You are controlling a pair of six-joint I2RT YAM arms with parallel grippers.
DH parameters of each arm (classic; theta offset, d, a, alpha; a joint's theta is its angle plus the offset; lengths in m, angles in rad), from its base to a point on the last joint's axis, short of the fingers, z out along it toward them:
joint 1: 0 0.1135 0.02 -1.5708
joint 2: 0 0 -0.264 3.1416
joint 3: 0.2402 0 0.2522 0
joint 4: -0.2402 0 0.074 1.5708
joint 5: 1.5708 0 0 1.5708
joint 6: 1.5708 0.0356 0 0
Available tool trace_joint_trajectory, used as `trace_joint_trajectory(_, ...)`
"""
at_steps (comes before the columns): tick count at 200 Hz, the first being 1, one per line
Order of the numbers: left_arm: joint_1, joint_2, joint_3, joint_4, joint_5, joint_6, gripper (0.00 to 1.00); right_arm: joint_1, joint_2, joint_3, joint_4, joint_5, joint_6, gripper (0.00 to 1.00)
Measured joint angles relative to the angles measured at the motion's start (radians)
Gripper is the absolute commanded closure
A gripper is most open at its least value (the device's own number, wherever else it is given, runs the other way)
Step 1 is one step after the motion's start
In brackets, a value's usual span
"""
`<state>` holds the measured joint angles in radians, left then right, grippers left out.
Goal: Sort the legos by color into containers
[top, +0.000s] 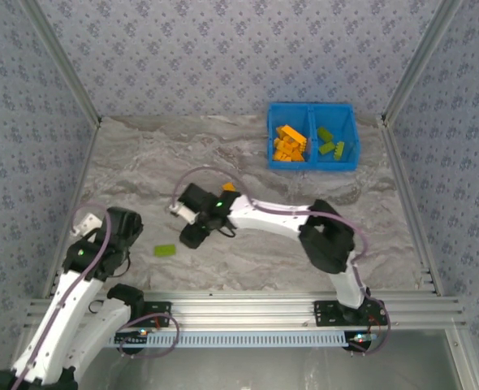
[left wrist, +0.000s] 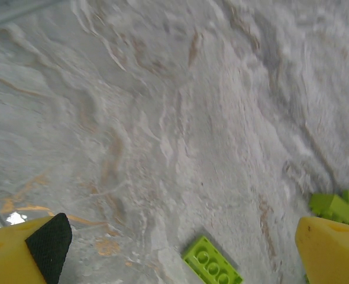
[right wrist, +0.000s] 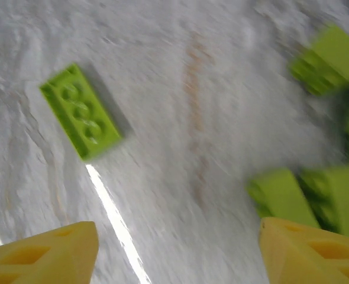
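The blue bin [top: 312, 110] stands at the back right. Its left compartment holds orange legos [top: 291, 142] and its right compartment olive-green legos [top: 330, 142]. One flat green lego [top: 165, 250] lies loose on the table between the arms; it is also the flat green lego [left wrist: 212, 263] and the flat green lego [right wrist: 81, 111]. My right gripper [right wrist: 177, 260] is open over bare table, with several green legos [right wrist: 281, 192] by its right finger. My left gripper [left wrist: 180, 236] is open high over the table, to the left of the flat brick. An orange piece [top: 228, 188] peeks out behind the right arm.
The marble-patterned table [top: 248, 154] is fenced by aluminium rails and patterned walls. The right arm [top: 272, 215] reaches left across the middle. More green bricks [left wrist: 340, 207] lie by the left gripper's right finger. Bare table runs between the arms and the bin.
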<state>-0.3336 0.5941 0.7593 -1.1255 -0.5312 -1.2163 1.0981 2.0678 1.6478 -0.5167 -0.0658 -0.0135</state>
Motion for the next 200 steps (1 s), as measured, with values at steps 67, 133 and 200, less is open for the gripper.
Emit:
trace_joint_trajectory(67, 0.0, -0.126, 0.045, -0.189, -0.126, -0.121, 0.01, 0.068, 0.277, 0.295, -0.056, -0.03, -0.139, 0.15)
trace_joint_trajectory(133, 0.0, -0.126, 0.043, -0.187, -0.124, -0.121, 0.01, 0.085, 0.396, 0.453, -0.162, 0.022, -0.182, 0.53)
trace_joint_trajectory(200, 0.0, -0.133, 0.006, -0.074, -0.043, -0.019, 0.01, 0.071, 0.277, 0.258, -0.1, 0.048, -0.103, 0.76)
